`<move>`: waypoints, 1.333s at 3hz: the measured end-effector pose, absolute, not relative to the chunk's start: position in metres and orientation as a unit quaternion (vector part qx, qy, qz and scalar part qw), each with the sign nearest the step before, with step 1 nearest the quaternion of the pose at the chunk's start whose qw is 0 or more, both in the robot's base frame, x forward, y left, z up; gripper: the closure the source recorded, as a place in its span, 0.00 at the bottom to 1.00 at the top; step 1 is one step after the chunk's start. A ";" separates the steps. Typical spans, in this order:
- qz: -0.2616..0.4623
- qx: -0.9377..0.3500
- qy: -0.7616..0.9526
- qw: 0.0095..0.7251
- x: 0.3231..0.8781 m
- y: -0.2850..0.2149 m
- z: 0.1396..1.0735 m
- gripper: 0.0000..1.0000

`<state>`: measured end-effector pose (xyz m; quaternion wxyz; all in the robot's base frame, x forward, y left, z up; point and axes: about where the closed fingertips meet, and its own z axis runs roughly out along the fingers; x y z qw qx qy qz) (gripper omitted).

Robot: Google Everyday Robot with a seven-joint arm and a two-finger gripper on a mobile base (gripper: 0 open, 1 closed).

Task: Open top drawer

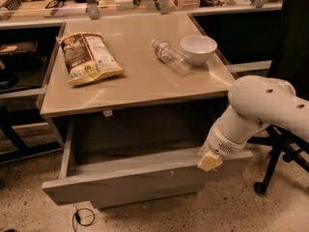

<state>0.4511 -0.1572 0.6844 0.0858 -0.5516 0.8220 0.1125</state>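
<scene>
The top drawer (130,180) of the cabinet is pulled well out, its grey slanted front facing the floor side, with a small pale scratch right of centre. The inside of the drawer looks dark and holds nothing I can make out. My gripper (210,160) sits at the right end of the drawer front's upper edge, at the end of the white arm (263,110) that comes in from the right. A pale pad of the gripper rests against that edge.
On the tan cabinet top (140,81) lie a snack bag (89,57), a plastic bottle (170,57) on its side and a white bowl (198,49). A black wheeled chair (280,149) stands right, behind the arm. A cable (83,216) lies on the speckled floor.
</scene>
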 end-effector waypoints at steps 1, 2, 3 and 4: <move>0.113 -0.548 0.825 0.080 0.435 -0.160 0.687 1.00; 0.113 -0.548 0.825 0.080 0.435 -0.160 0.689 1.00; 0.116 -0.545 0.827 0.072 0.419 -0.164 0.691 1.00; 0.116 -0.545 0.828 0.072 0.421 -0.163 0.691 1.00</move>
